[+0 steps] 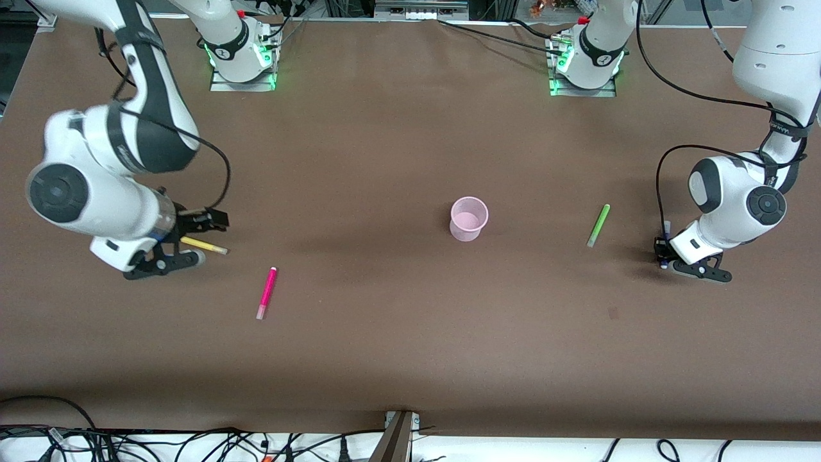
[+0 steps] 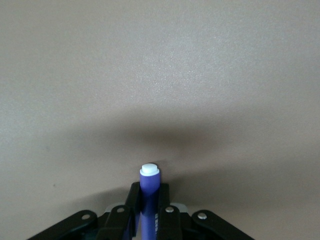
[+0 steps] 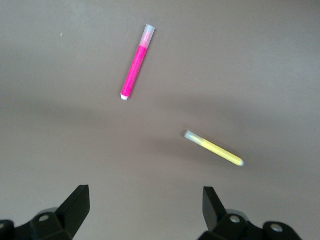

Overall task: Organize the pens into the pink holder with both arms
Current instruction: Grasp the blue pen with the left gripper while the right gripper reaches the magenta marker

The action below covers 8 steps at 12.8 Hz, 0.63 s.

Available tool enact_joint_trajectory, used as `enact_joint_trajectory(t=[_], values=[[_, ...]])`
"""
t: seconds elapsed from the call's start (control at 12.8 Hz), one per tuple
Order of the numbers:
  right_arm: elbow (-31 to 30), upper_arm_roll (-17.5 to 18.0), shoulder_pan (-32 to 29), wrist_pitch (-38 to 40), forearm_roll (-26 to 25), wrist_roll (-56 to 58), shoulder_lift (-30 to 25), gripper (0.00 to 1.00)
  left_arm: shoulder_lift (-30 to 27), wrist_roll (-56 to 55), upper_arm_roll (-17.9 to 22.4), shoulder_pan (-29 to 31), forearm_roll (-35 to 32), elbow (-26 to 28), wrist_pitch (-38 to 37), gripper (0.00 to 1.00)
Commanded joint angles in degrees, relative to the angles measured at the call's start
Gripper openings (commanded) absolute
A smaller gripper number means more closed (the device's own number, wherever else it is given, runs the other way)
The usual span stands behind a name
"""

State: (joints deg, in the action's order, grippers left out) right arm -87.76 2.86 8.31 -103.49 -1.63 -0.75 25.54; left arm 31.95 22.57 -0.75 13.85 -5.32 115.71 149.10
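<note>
While cables trail along the counter's (image 1: 410,359) near edge, nothing lies between the pens and the cup. Nearest the front camera is the magenta pen (image 1: 266,293), flat on the counter toward the right arm's end, pale tip pointing at the camera. Just farther back lies the yellow pen (image 1: 204,245), and the right gripper (image 1: 183,244) hangs over it, jaws spread wide with nothing between them; the right wrist view shows both the yellow pen (image 3: 214,149) and the magenta one (image 3: 136,62) loose on the counter below. Over at the left arm's end, the left gripper (image 1: 667,253) has its jaws clamped on the purple pen (image 2: 149,197), held flat, white cap showing. Farther back, the green pen (image 1: 598,225) lies flat between that gripper and the pink holder (image 1: 469,219), which stands upright, translucent and empty, mid-counter.
</note>
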Motion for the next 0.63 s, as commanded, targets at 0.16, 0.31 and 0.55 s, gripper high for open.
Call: enact_joint_trajectory(t=[0.16,0.31,0.55], values=[[0.93,0.04,2.59,-9.60,0.84,-12.68,9.24,1.00,-0.21,0.99,-1.62,0.56,0.84,-1.01,-1.77,0.00],[0.84,0.04,3.03,-14.00,0.84,-13.92,13.20,1.00,-3.11,0.99,-3.55,0.30,0.58,-1.01,-6.34,0.00],[0.84,0.04,2.86,-17.53,1.01,-15.93,16.64,0.98,-5.58,0.90,-6.10,0.30,0.58,-6.25,-16.60,0.00]])
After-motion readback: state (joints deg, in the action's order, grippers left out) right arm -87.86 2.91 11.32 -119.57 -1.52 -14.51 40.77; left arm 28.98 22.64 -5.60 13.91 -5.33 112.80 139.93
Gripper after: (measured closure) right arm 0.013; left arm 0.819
